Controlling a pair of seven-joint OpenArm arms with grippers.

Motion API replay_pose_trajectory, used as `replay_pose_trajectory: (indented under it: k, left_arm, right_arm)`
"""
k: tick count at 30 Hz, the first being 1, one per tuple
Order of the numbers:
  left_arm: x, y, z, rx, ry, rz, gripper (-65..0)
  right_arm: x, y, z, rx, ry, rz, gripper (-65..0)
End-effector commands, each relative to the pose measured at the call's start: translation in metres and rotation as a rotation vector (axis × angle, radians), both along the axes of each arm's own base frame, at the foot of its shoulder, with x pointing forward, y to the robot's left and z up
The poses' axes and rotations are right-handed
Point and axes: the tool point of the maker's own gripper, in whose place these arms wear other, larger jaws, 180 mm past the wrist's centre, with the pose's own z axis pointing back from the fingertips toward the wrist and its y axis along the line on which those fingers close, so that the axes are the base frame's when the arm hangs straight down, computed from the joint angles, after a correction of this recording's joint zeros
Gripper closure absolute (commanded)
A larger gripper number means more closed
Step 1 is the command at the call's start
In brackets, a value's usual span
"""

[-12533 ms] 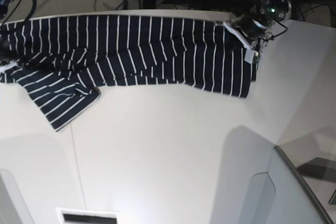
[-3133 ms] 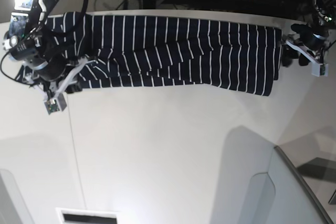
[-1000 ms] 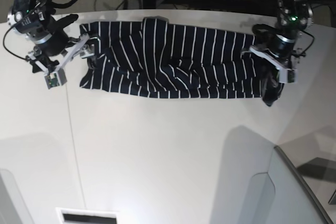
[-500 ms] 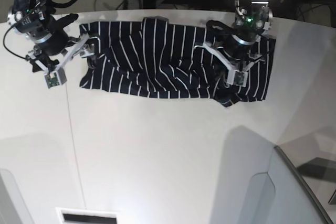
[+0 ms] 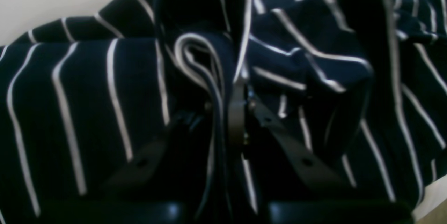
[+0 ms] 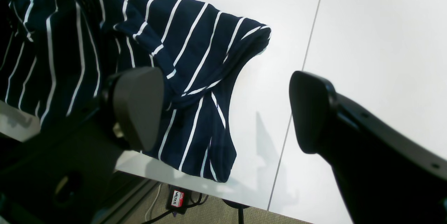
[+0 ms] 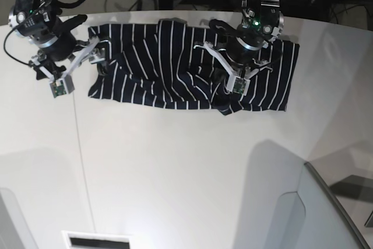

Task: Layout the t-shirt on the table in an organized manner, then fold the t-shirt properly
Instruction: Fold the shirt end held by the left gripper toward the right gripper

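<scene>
1. The striped t-shirt (image 7: pixel 175 65) lies along the far side of the white desk (image 7: pixel 175 173), bunched and wrinkled, not flat.
2. Left claw (image 7: pixel 232 88) sits over the shirt's right-hand half in the base view, clamped tight on a gathered fold of the cloth; the wrist camera shows striped layers pinched right between its fingers (image 5: pixel 237 112).
3. A flap of shirt is doubled over beside that claw, with a dark corner hanging at the near edge.
4. Right claw (image 7: pixel 78 71) is spread wide and gripping nothing, at the shirt's other end.
5. From its wrist view, one finger (image 6: pixel 138 107) hangs over the striped sleeve (image 6: pixel 195 77), the other over bare desk, next to the thin seam line (image 6: pixel 297 95).
</scene>
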Motion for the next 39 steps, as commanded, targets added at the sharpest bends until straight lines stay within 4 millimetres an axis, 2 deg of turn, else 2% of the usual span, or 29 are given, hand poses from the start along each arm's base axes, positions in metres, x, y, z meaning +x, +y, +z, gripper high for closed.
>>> replay_pose_trajectory:
  k: [1, 17, 18, 20, 21, 23, 29, 31, 33, 34, 35, 37, 39]
  left_arm:
    - [0.009, -0.002, 0.010, -0.014, -0.046, -0.001, 0.0]
    - [0.010, -0.003, 0.012, -0.023, -0.050, 0.001, 0.0]
    - [0.010, -0.005, 0.012, -0.026, -0.050, -0.003, -3.0]
    - [0.008, -0.020, 0.014, -0.036, -0.053, -0.049, -16.8]
    - [0.007, -0.029, 0.015, -0.043, -0.054, -0.074, -21.7]
    - [0.003, -0.042, 0.015, -0.049, -0.052, -0.117, -28.5]
    - [0.003, -0.080, 0.023, -0.079, -0.075, -0.221, -30.4]
    - [0.005, -0.084, 0.030, -0.084, -0.094, -0.229, -30.4]
    - [0.013, -0.075, 0.044, -0.078, -0.135, -0.207, -29.9]
    - [0.019, -0.060, 0.050, -0.053, -0.158, -0.181, -29.1]
    - [0.025, -0.042, 0.058, -0.032, -0.184, -0.144, -27.6]
    - [0.027, -0.004, 0.061, 0.014, -0.193, -0.067, -22.7]
    - [0.028, 0.051, 0.063, 0.087, -0.195, 0.038, -9.7]
  right_arm:
    - [0.005, 0.000, 0.009, 0.007, -0.039, 0.002, -52.8]
    - [0.005, 0.000, 0.009, 0.007, -0.039, 0.002, -52.8]
    - [0.005, 0.000, 0.009, 0.007, -0.039, 0.002, -52.8]
    - [0.005, 0.000, 0.009, 0.007, -0.039, 0.002, -52.8]
    - [0.005, 0.000, 0.009, 0.007, -0.039, 0.002, -52.8]
    - [0.005, 0.000, 0.009, 0.007, -0.039, 0.002, -52.8]
    - [0.005, 0.000, 0.009, 0.007, -0.039, 0.002, -52.8]
    - [0.005, 0.000, 0.009, 0.006, -0.039, 0.001, -52.8]
    - [0.005, -0.004, 0.009, 0.006, -0.041, -0.014, -52.8]
    - [0.005, -0.013, 0.010, 0.005, -0.042, -0.045, -53.4]
    - [0.006, -0.018, 0.012, 0.031, -0.053, -0.090, -53.6]
    - [0.006, -0.031, 0.018, 0.103, -0.081, -0.174, -53.9]
    - [0.008, -0.039, 0.027, 0.198, -0.122, -0.214, -56.9]
